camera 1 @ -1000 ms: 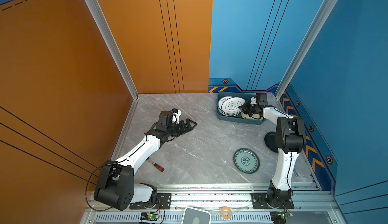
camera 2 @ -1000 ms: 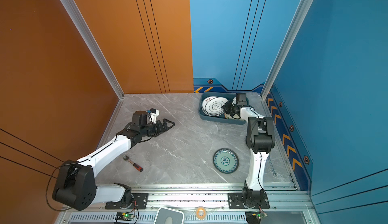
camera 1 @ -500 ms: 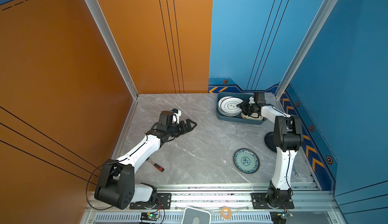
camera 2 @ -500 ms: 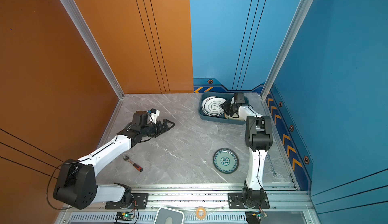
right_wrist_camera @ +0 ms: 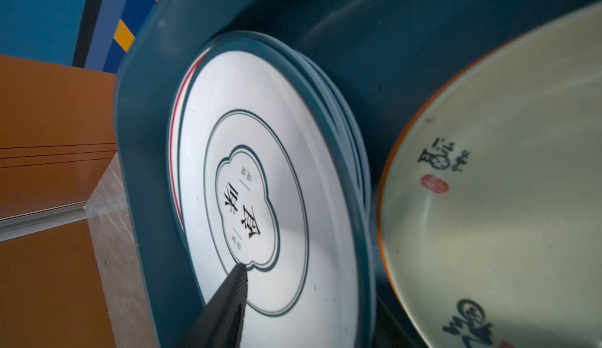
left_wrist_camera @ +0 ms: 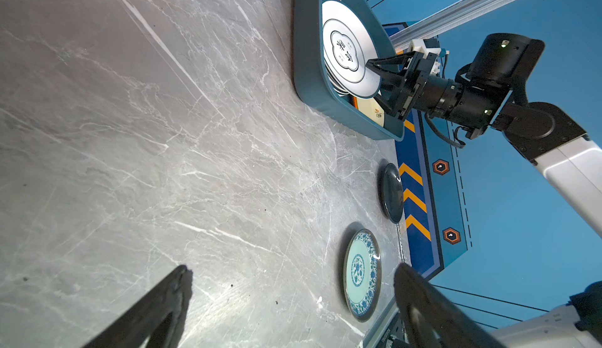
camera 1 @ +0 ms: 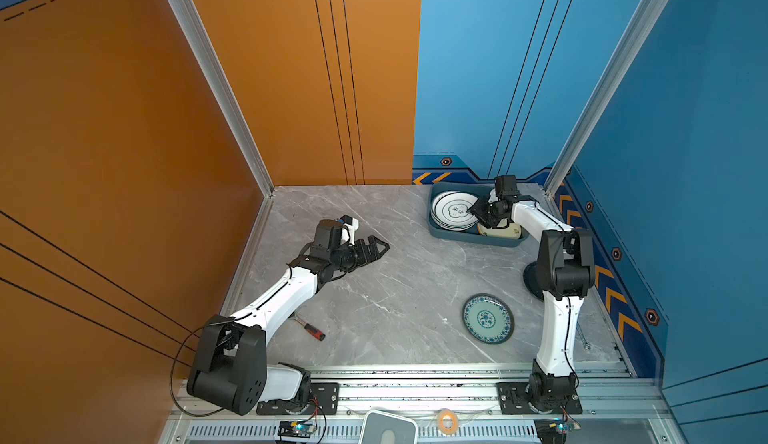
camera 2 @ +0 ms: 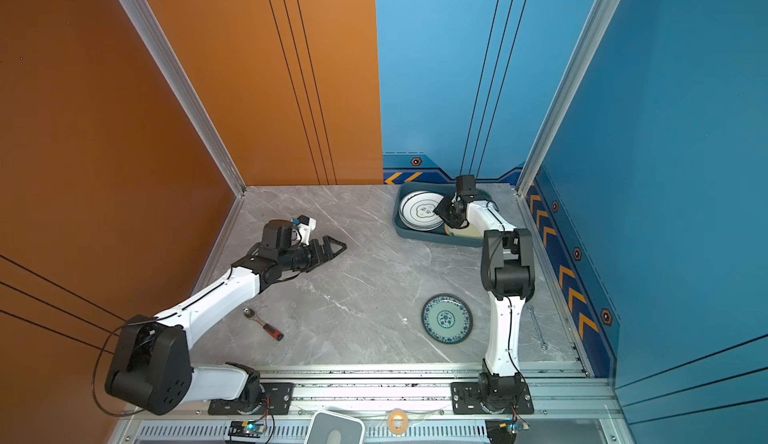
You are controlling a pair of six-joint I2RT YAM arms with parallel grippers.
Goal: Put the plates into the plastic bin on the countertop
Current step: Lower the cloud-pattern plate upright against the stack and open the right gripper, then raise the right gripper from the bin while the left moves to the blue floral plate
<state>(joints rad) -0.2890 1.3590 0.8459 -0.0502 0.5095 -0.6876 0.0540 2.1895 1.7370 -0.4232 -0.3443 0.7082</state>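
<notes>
Now | right gripper (camera 1: 476, 213): jaws apart astride white green-ringed round plate (camera 1: 451, 211) lying topmost in dark teal plastic bin (camera 1: 467, 238) | cream orange-edged plate (camera 1: 506, 234): beside it in bin | teal-patterned plate (camera 1: 488, 318), black plate (left_wrist_camera: 391, 196): outside bin on grey marble countertop (camera 1: 395, 296) | left gripper (camera 1: 380, 248): spread wide, empty

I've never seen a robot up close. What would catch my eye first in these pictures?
Probably the right gripper reaching into the plastic bin in the far right corner, jaws apart over a stack of white plates. Next, the teal-patterned plate lying flat on the countertop near that arm's base, and the left gripper hanging open left of centre.
</notes>
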